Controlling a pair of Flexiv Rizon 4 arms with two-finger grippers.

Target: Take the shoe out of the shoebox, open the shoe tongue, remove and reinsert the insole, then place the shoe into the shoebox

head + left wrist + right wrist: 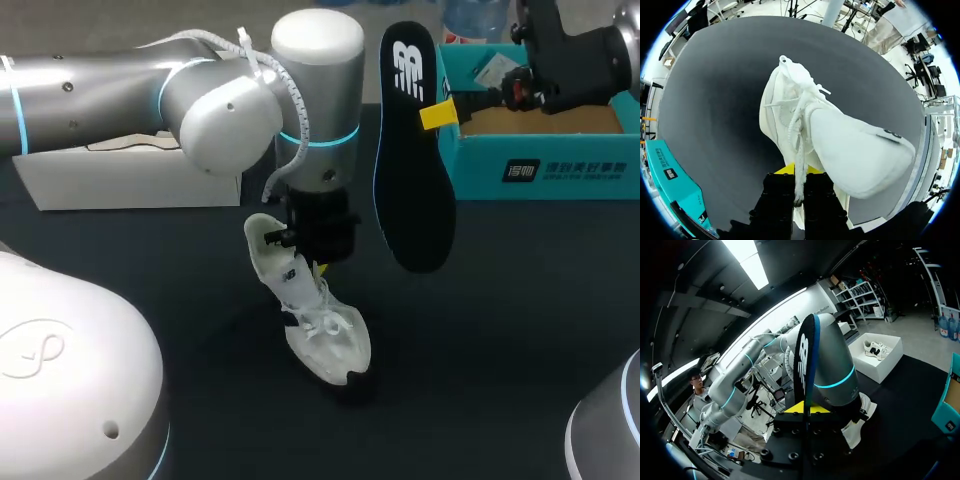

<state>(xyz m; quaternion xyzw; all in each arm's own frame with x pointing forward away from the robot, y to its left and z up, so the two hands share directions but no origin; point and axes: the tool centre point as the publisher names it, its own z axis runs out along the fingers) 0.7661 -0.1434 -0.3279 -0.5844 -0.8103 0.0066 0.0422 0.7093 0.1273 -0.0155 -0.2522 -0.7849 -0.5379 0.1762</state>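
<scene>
A white shoe (322, 325) stands tilted with its toe on the dark table and its heel raised. My left gripper (318, 250) is shut on the shoe's lace by the tongue. In the left wrist view the shoe (840, 135) stretches ahead of the left gripper (799, 175), with a lace running between the fingers. The black insole (410, 160) hangs in the air to the right of the shoe, and my right gripper (440, 115) is shut on its edge. The right wrist view shows the insole (805, 360) edge-on between the right gripper's (803, 409) fingers.
An open teal shoebox (540, 165) stands at the back right, under my right arm. A white box (130, 178) lies at the back left; in the right wrist view this white box (880, 357) holds another white shoe. The dark table (520, 330) spreads around the shoe.
</scene>
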